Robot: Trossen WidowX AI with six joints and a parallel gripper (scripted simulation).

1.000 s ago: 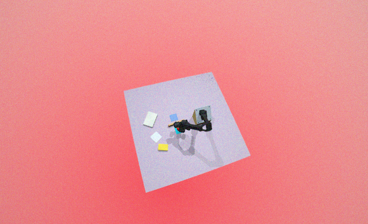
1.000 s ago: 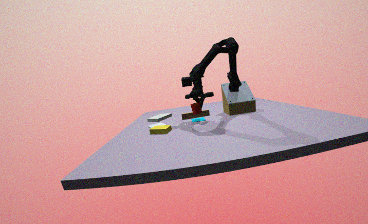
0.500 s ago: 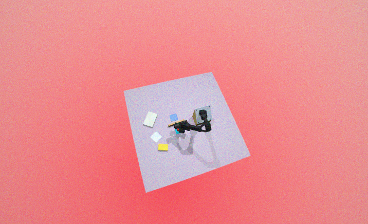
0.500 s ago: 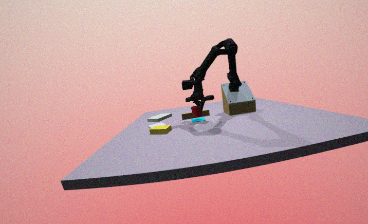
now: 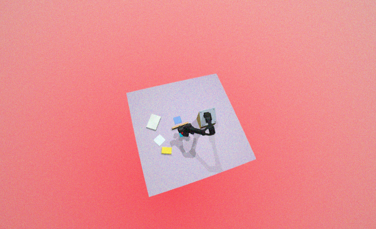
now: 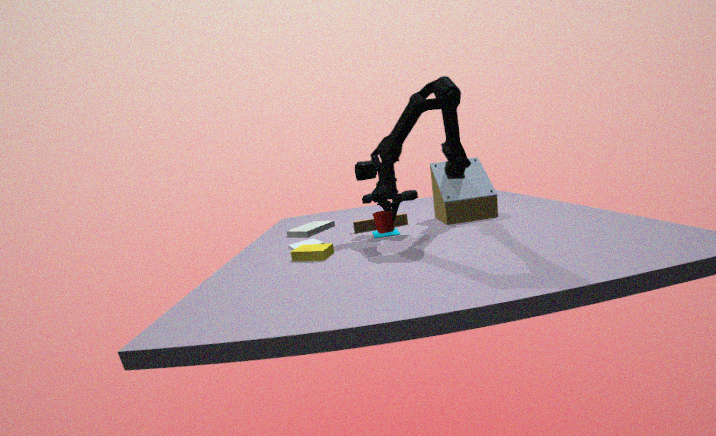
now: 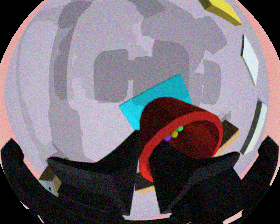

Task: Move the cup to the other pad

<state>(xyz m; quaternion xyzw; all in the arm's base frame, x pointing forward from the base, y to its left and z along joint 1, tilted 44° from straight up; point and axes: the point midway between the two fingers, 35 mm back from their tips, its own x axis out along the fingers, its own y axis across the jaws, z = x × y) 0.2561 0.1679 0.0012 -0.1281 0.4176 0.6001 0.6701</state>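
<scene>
The red cup (image 5: 181, 133) (image 6: 383, 222) (image 7: 163, 109) is close to upright, low over the cyan pad (image 5: 180, 135) (image 6: 385, 235) (image 7: 166, 91). I cannot tell whether its base touches the pad. Several marbles (image 7: 174, 134) lie inside the cup in the wrist view. My gripper (image 6: 390, 209) (image 7: 142, 134) points down and is shut on the cup's wall. The blue pad (image 5: 177, 120) lies on the other side of the low bar and is hidden in the exterior view.
The wooden bar (image 5: 179, 125) (image 6: 363, 225) (image 7: 232, 137) stands close beside the cup, between the pads. A white slab (image 5: 153, 122) (image 6: 310, 229), a white square (image 5: 159, 139) (image 7: 250, 60) and a yellow block (image 5: 166, 150) (image 6: 312, 252) lie farther out. The arm's base box (image 6: 472, 210) is behind.
</scene>
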